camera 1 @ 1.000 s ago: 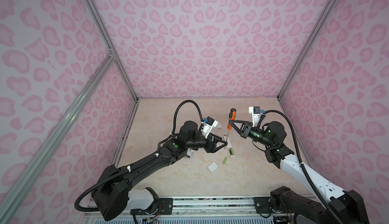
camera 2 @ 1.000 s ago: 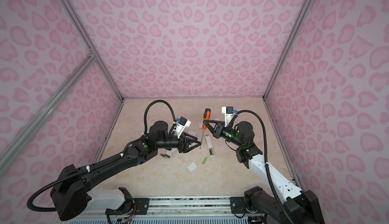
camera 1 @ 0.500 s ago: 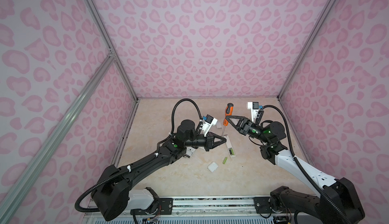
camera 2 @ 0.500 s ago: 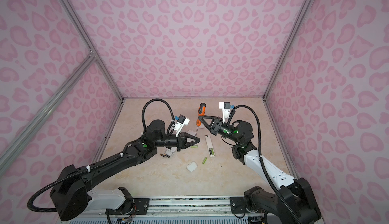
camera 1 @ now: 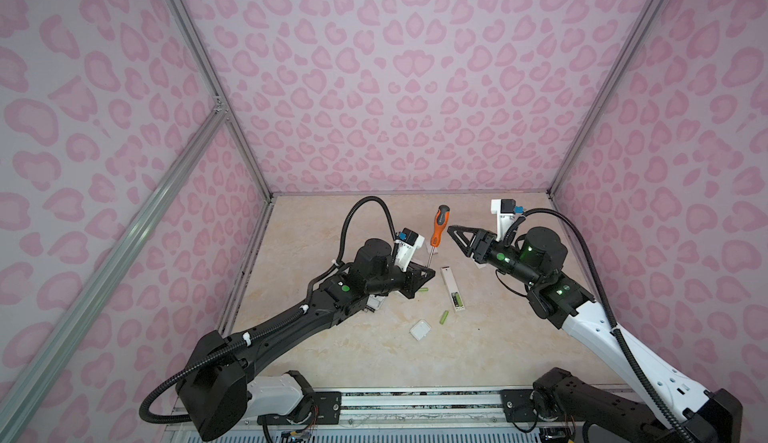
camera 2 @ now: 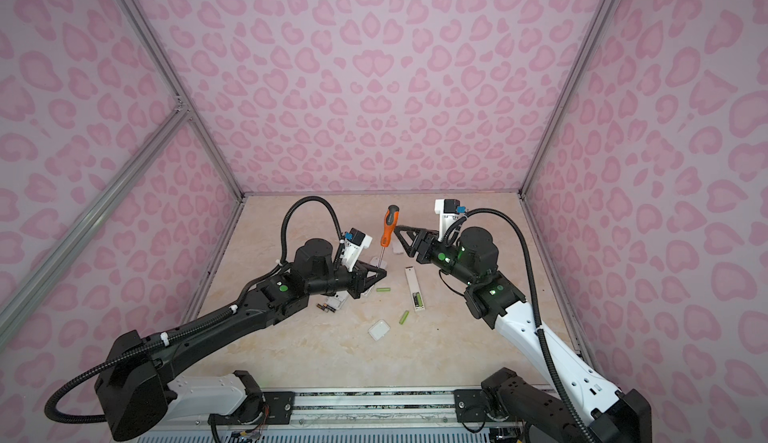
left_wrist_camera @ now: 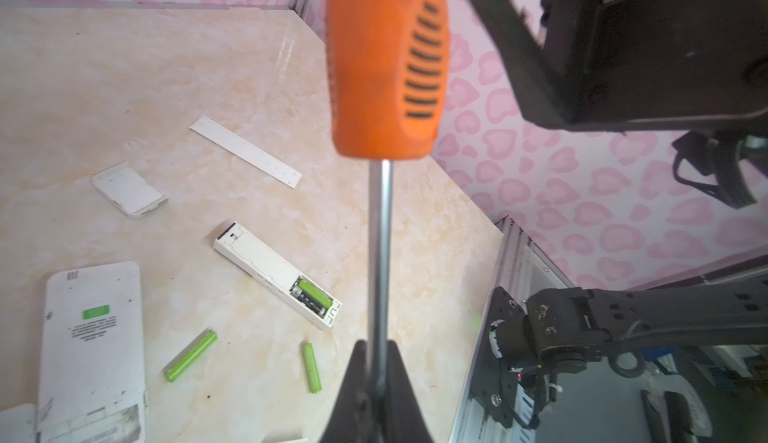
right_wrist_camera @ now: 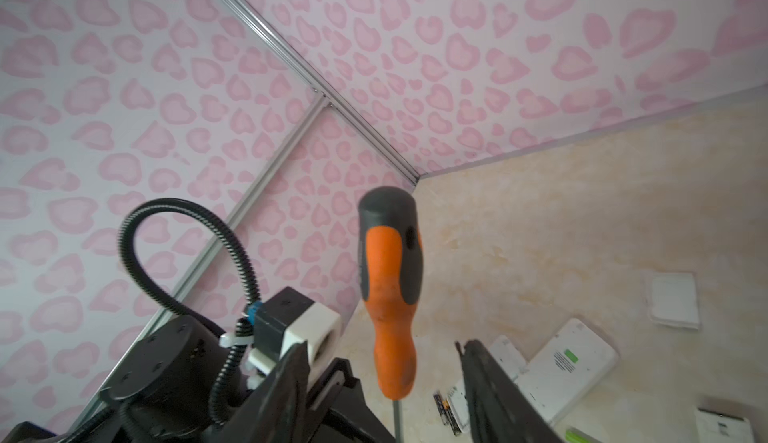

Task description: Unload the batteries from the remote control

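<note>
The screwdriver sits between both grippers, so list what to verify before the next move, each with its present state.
1. Tool grip: left gripper shut on the screwdriver shaft: ok.
2. Release: right gripper jaws open, standing clear on either side of the handle: ok.
3. Access: slim remote lies on the table with its battery compartment uncovered: ok.
4. Compartment emptied: not ok, batteries lie inside.
5. Screwdriver tip position: cannot tell, hidden behind the left gripper.
</note>
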Controlling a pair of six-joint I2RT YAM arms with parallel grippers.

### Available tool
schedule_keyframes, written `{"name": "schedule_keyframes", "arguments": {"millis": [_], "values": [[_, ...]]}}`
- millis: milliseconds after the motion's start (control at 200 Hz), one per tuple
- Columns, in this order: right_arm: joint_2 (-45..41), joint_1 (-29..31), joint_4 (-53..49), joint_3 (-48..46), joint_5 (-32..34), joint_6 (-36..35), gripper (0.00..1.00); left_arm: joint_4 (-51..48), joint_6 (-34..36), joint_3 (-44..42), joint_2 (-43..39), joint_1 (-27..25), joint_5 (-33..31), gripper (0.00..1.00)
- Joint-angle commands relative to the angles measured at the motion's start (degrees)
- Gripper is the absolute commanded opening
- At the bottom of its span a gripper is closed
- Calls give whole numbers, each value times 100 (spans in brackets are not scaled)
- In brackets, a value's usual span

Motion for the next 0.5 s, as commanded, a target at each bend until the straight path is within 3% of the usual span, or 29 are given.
{"name": "schedule_keyframes", "arguments": {"millis": [0, 395, 495], "values": [[133, 62, -576, 146, 361, -133, 60, -410, 575, 170, 33, -121, -804, 4], [711, 222, -507, 541, 362, -92, 63, -999, 1152, 438, 116, -487, -1669, 4], [956, 237, -489, 647, 377, -51, 50, -1142, 1315, 451, 124, -553, -1895, 4]]}}
